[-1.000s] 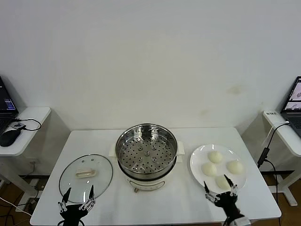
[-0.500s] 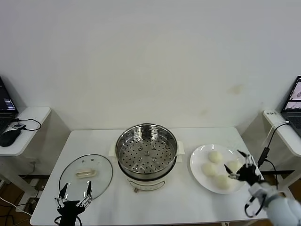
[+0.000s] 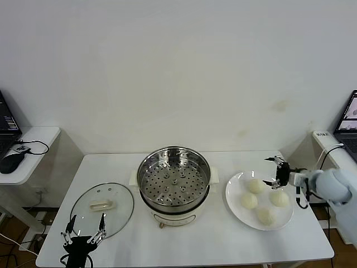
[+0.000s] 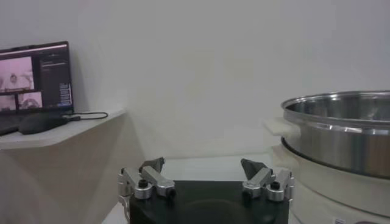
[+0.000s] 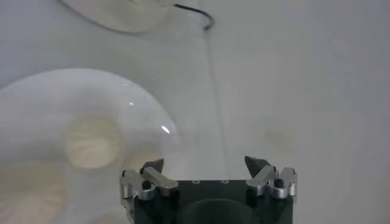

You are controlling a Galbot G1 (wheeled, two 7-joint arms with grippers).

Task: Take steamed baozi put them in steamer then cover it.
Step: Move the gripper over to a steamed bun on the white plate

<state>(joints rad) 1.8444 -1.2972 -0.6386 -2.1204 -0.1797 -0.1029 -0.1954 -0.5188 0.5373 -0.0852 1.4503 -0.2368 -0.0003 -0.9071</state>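
Four steamed baozi [image 3: 260,200] remain on the plate [image 3: 233,200] at the empty steamer's [image 3: 174,180] three o'clock, the cover [image 3: 102,210] lies at its nine, and both the right gripper [image 3: 277,172] above the buns and the left gripper [image 3: 83,235] hang open, holding nothing.

The right claw [image 3: 276,171] is showing thin black fingers with silver joints, mounted on a rounded, glossy white forearm with a black cable looping beside it. The left claw [image 3: 83,237] is showing a black base, silver knuckle links with dark screws, and black pointed tips.

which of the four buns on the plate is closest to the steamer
The bun on the plate's steamer side, in the left middle of the group; the other three lie farther right.
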